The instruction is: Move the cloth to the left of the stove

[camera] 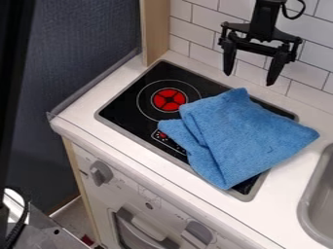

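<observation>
Camera view gives us a blue cloth [240,138], rumpled and folded over itself, lying across the right part of the black stove [127,104] and running over its rim onto the white counter [84,108] towards the sink [305,210]. We see one red burner [169,99] fully, left of the cloth; whatever lies on the stove top under the fabric is covered, and the small printed control panel [162,136] near the front rim is partly tucked beneath its edge. How many layers the folds make, we can't tell.

Above the cloth, in front of the tiled wall [195,31], hangs the gripper [248,79], its two fingers well apart from each other and clear of the fabric. The arm above it is cut off by the top edge.

The right edge crops the sink, so we get just part of its basin. Below the counter, we make out a left knob [101,173], and a right knob [197,234] near the bottom edge, which cuts off the oven door [133,226]. Lower left, a metal object [48,236] is too cropped for us to name.
</observation>
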`<action>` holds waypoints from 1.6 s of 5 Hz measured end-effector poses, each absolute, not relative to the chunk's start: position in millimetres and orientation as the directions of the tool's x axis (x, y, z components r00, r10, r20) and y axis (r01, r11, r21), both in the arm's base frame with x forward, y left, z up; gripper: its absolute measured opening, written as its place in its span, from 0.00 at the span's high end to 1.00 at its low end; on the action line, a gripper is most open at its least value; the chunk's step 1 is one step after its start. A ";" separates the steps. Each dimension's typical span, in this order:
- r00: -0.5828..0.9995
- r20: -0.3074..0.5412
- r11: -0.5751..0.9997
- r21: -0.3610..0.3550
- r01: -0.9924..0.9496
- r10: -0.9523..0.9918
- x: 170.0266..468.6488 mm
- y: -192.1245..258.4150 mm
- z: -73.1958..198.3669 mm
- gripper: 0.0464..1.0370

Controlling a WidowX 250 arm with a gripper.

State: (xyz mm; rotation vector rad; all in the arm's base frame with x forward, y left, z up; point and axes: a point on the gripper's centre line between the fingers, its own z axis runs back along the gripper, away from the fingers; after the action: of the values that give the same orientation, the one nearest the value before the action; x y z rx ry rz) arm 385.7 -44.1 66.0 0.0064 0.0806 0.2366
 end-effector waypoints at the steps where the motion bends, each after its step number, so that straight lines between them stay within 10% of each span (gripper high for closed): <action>1: 0.962 -0.130 0.971 0.032 -0.237 0.239 378.6 -43.8 47.7 0.04; 8: 0.933 -0.161 0.946 0.076 -0.315 0.323 330.3 3.1 -16.4 0.04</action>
State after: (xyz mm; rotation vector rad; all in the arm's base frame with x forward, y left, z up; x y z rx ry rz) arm 330.3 3.1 -16.4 0.0489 0.1729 0.3263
